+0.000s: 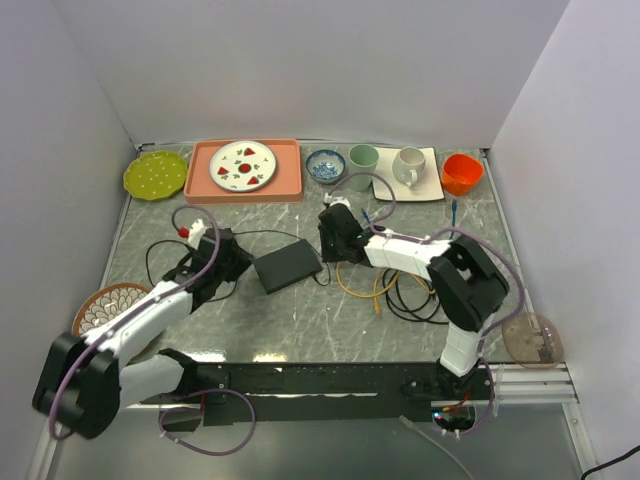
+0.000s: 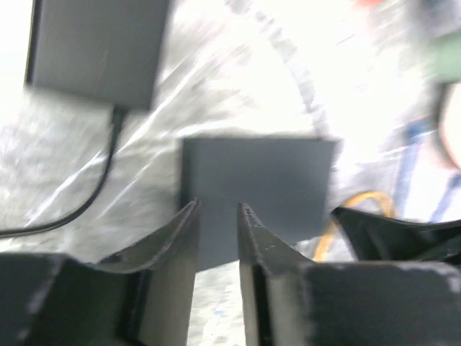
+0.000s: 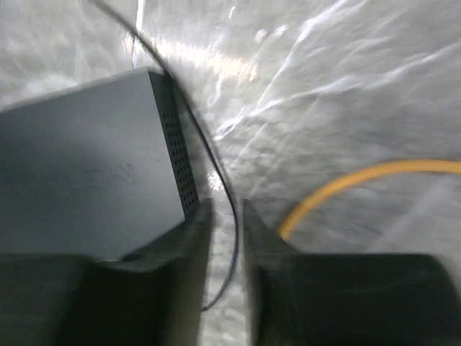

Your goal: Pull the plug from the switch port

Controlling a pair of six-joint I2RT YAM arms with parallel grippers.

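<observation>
The switch (image 1: 287, 265) is a flat dark box lying mid-table; its vented side and lid show in the right wrist view (image 3: 86, 180). My left gripper (image 1: 238, 262) is at its left end, jaws narrowly open with nothing between them (image 2: 217, 205), and the switch (image 2: 256, 180) lies just beyond the tips. My right gripper (image 1: 328, 245) stands at the right end, open (image 3: 227, 203), with a thin black cable (image 3: 216, 166) running loose through the gap. A yellow cable (image 3: 360, 176) curves beside it. The plug and the ports are hidden.
A second dark box (image 2: 94, 50) with a thin black lead shows in the left wrist view. Black cable coils (image 1: 415, 295) lie right of the yellow cable (image 1: 360, 285). A tray (image 1: 290, 185), bowls, cup and mug line the back wall. A patterned bowl (image 1: 105, 305) sits front left.
</observation>
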